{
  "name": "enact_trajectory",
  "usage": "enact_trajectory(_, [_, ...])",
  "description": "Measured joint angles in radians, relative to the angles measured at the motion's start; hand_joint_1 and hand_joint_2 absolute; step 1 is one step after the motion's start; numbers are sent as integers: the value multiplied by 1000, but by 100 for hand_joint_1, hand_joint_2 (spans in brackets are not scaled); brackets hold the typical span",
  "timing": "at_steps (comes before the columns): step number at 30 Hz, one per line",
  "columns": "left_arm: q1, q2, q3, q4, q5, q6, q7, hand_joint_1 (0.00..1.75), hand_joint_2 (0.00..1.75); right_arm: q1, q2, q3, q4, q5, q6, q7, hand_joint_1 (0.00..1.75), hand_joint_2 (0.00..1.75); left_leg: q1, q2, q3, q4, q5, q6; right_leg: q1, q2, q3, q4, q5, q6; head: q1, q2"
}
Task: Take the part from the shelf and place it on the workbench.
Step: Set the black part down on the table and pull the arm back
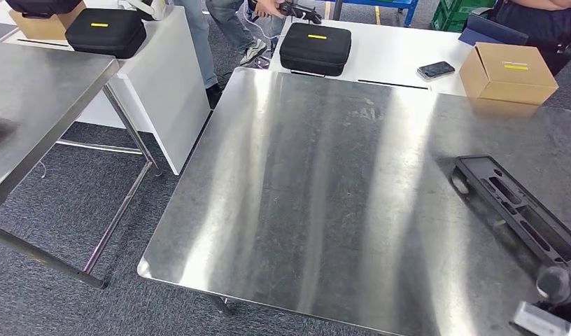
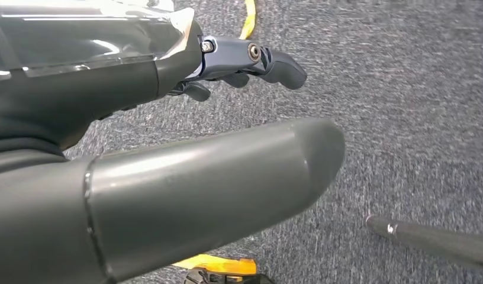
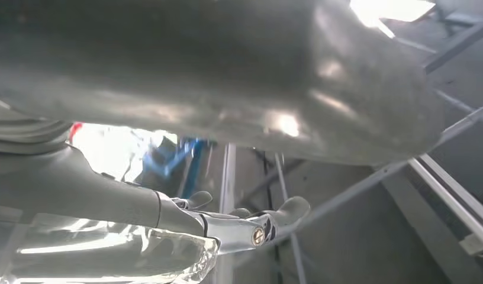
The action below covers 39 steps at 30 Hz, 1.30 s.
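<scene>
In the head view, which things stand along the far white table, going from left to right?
Black zippered case → phone → cardboard box.

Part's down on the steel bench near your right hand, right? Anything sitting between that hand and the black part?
Nothing visible does. The black part lies flat on the steel workbench near its right edge, and the right hand sits at the part's near end, with bare metal around them. Whether the hand touches the part cannot be told.
</scene>
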State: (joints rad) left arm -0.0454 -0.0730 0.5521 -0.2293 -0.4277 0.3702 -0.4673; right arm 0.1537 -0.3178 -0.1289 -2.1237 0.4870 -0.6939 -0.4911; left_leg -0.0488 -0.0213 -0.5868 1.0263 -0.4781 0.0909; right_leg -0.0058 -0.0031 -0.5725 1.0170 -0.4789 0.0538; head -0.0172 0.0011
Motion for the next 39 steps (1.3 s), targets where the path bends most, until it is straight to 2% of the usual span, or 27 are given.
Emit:
enact_trajectory(6, [9, -4, 20, 0, 7, 8, 0, 0, 0, 91, 71, 30, -80, -78, 0, -78, 0, 0, 0, 0, 0, 0, 0, 0, 0, 0, 0, 0, 0, 0, 0, 0])
enact_trajectory(18, [11, -10, 42, 0, 17, 13, 30, 0, 0, 150, 132, 51, -122, -118, 0, -119, 0, 0, -6, 1, 1, 1, -1, 0, -5, 0, 1, -2, 1, 1, 0, 0])
enact_trajectory(22, [12, -10, 49, 0, 18, 12, 34, 0, 0, 151, 140, 55, -122, -120, 0, -120, 0, 0, -9, 0, 1, 1, -2, 6, -9, 0, 1, -4, 3, 4, 0, 0])
enact_trajectory(24, [12, -11, 49, 0, 19, 12, 34, 0, 0, 151, 142, 57, -124, -121, 0, -120, 0, 0, -5, 1, 3, -5, 2, 12, -7, 0, 1, -3, 2, 8, 0, 0])
enact_trajectory(26, [12, -12, 49, 0, 19, 12, 34, 0, 0, 151, 144, 59, -126, -121, 0, -120, 0, 0, 3, 3, 9, -17, 9, 19, -3, 1, -17, 37, -21, 7, 2, 0])
enact_trajectory(27, [12, -13, 49, 0, 19, 12, 34, 0, 0, 152, 144, 59, -127, -121, 0, -120, 0, 0, 7, 5, 11, -21, 11, 22, -2, 1, -39, 86, -47, 3, 3, 0])
enact_trajectory(29, [12, -14, 49, 0, 19, 12, 34, 0, 0, 154, 145, 60, -128, -122, 0, -120, 0, 0, 8, 6, 10, -21, 12, 23, -3, 1, -99, 221, -106, -5, 6, 0])
enact_trajectory(30, [12, -14, 49, 0, 19, 12, 34, 0, 0, 155, 145, 61, -128, -122, 0, -120, 0, 0, 8, 6, 10, -21, 12, 23, -3, 1, -120, 268, -123, -4, 5, 0])
enact_trajectory(31, [13, -15, 49, 0, 19, 12, 34, 0, 0, 156, 146, 61, -128, -123, 0, -120, 0, 0, 8, 6, 10, -20, 13, 22, -3, 1, -122, 279, -124, 0, 5, 0])
enact_trajectory(32, [13, -15, 49, 0, 19, 12, 35, 0, 0, 157, 146, 61, -128, -123, 0, -120, 0, 0, 8, 6, 11, -20, 13, 21, -4, 1, -102, 247, -109, 7, 6, 0])
enact_trajectory(34, [13, -16, 49, 0, 19, 12, 36, 0, 0, 155, 146, 61, -128, -126, 0, -120, 0, 0, 8, 5, 12, -18, 15, 18, -3, 1, -23, 100, -60, 17, 6, 0])
enact_trajectory(35, [13, -17, 49, 0, 19, 12, 36, 0, 0, 154, 146, 62, -128, -128, 0, -120, 0, 0, 6, 4, 12, -17, 14, 15, -2, 1, 10, 37, -38, 16, 5, 0])
enact_trajectory(36, [13, -17, 49, 0, 18, 12, 37, 0, 0, 153, 146, 62, -128, -130, 0, -120, 0, 0, 5, 4, 11, -15, 15, 11, -1, 1, 31, -3, -24, 11, 5, 0])
enact_trajectory(38, [13, -18, 49, 0, 16, 13, 37, 0, 0, 152, 145, 62, -127, -135, -1, -120, 0, 0, 3, 3, 9, -14, 17, 0, 3, 1, 39, -19, -11, -3, 4, 0])
enact_trajectory(39, [13, -16, 49, 0, 15, 14, 37, 0, 0, 151, 145, 62, -127, -139, -1, -122, 0, 0, 4, 3, 7, -12, 18, -6, -1, 1, 38, -20, -7, -10, 5, 0])
